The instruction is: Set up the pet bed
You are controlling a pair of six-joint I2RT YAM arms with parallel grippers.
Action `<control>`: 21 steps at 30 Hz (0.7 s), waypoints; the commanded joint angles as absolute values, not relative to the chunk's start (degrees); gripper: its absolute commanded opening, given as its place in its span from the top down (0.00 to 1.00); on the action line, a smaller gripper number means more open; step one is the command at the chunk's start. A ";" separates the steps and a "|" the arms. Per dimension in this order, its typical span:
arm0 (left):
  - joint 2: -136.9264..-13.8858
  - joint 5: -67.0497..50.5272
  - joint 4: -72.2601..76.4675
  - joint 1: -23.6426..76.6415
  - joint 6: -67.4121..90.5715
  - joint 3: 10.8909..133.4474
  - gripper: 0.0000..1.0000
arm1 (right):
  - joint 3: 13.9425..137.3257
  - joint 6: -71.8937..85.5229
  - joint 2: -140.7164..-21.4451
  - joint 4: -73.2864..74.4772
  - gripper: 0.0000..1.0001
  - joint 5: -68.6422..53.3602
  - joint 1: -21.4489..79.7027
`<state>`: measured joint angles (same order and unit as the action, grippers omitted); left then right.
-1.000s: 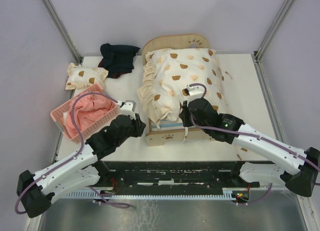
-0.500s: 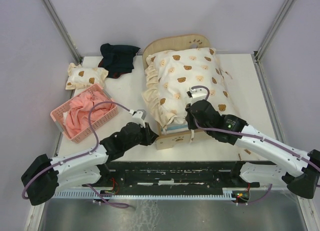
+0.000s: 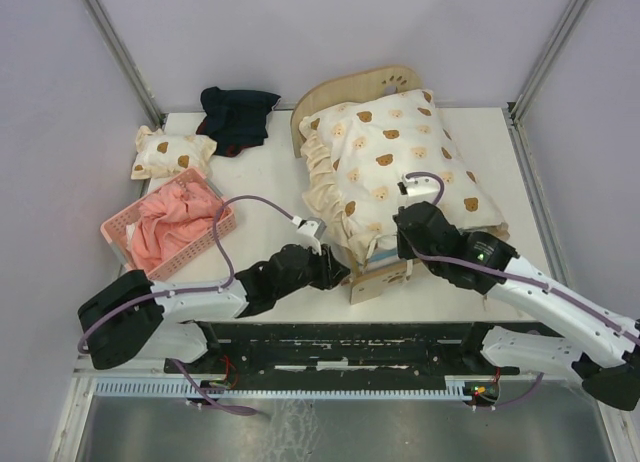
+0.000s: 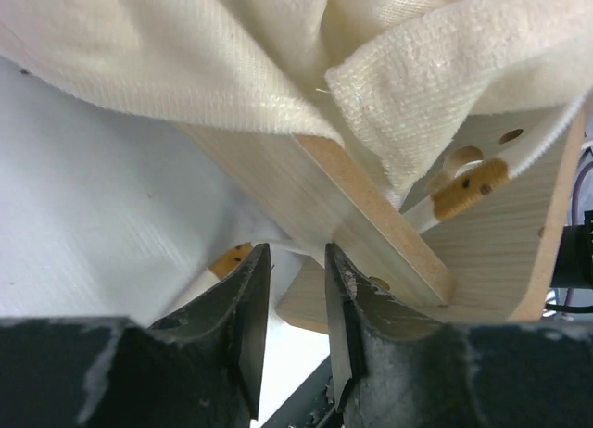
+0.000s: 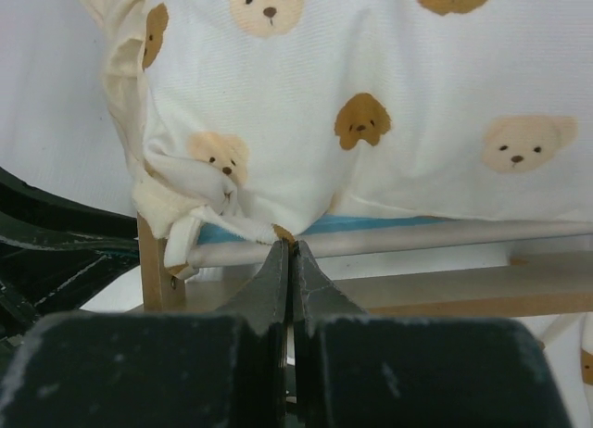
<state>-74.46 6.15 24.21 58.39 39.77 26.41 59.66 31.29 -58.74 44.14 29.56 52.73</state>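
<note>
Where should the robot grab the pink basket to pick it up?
Probably its thin rim. The pink basket stands open-topped, so a pincer coming straight down can straddle the wall, one finger inside, one outside. The pink cloth fills the middle, so pick a bare stretch of rim.

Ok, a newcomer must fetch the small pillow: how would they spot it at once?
Find the pink basket at the table's left edge. Just beyond it, beside the dark cloth, lies the small pillow. It shares the cream bear print of the quilt on the pet bed, but is far smaller and lies flat on the table.
</note>
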 commanded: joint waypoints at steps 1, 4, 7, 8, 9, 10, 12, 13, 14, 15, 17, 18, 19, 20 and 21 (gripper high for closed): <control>-68.72 11.02 23.42 58.85 31.25 26.40 0.61 | 61.07 32.17 -55.21 45.78 0.98 32.63 52.47; -64.99 11.56 20.02 58.82 27.16 23.38 0.57 | 60.94 32.25 -54.51 45.26 0.98 31.44 52.47; -64.25 11.13 18.49 58.88 23.14 21.48 0.54 | 60.92 32.55 -54.32 44.09 0.98 29.62 52.41; -64.44 11.35 18.46 58.85 22.32 21.07 0.53 | 60.89 32.56 -54.24 43.68 0.98 28.83 52.45; -64.88 11.58 18.52 58.81 21.65 20.95 0.53 | 60.74 32.72 -54.16 43.32 0.98 28.22 52.47; -65.74 11.61 18.73 58.85 21.02 20.92 0.52 | 60.68 32.92 -54.08 42.94 0.98 27.75 52.47; -67.87 11.37 19.54 58.81 19.69 20.90 0.51 | 60.27 33.20 -53.82 42.28 0.98 27.02 52.47; -69.17 11.36 20.02 58.81 19.16 21.04 0.50 | 60.09 33.26 -53.79 42.14 0.98 26.86 52.40; -70.54 11.48 20.33 58.86 18.52 21.20 0.50 | 60.02 33.37 -53.68 42.02 0.98 26.67 52.46; -71.81 11.55 20.50 58.82 18.07 21.50 0.50 | 59.97 33.39 -53.64 41.87 0.98 26.59 52.47; -74.64 11.48 21.35 58.87 16.95 21.97 0.49 | 59.82 33.57 -53.44 41.69 0.98 26.24 52.47; -75.61 11.27 21.50 58.83 16.51 22.24 0.49 | 59.79 33.61 -53.36 41.64 0.98 26.09 52.47; -76.53 11.59 21.57 58.85 16.17 22.42 0.49 | 59.79 33.58 -53.31 41.53 0.98 25.90 52.43; -77.39 12.01 21.78 58.86 15.74 22.52 0.49 | 59.65 33.55 -53.27 41.51 0.98 25.77 52.45; -78.10 12.20 22.31 58.81 15.11 22.54 0.48 | 59.61 33.48 -53.19 41.43 0.98 25.69 52.47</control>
<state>-75.66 10.41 18.76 58.63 20.29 20.95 59.64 32.99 -54.50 44.14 26.30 52.71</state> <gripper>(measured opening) 0.510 0.026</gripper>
